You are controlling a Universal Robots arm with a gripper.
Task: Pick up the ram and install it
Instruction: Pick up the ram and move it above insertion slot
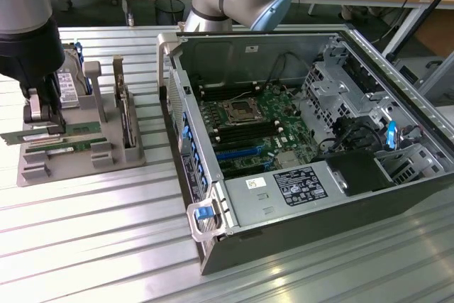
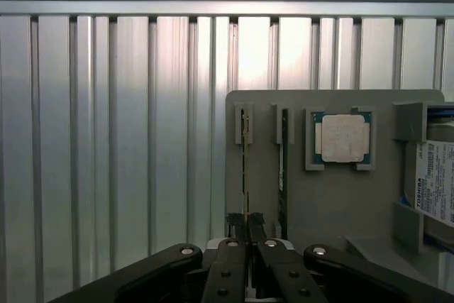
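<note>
The fingers (image 2: 236, 228) pinch the middle of the thin ram (image 2: 245, 168). Its long side sticks out on both sides of them.

The ram (image 2: 245, 168), edge-on, is a thin line whose middle is hidden between the fingers of the gripper (image 2: 246, 221). The hard drive (image 2: 434, 182) is cut off by the picture's edge, its label partly readable. A dark strip (image 2: 284, 168) alongside is perhaps a second stick

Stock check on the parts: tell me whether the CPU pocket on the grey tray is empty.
No, a CPU sits in its pocket on the grey tray, its silver lid facing up.
</note>
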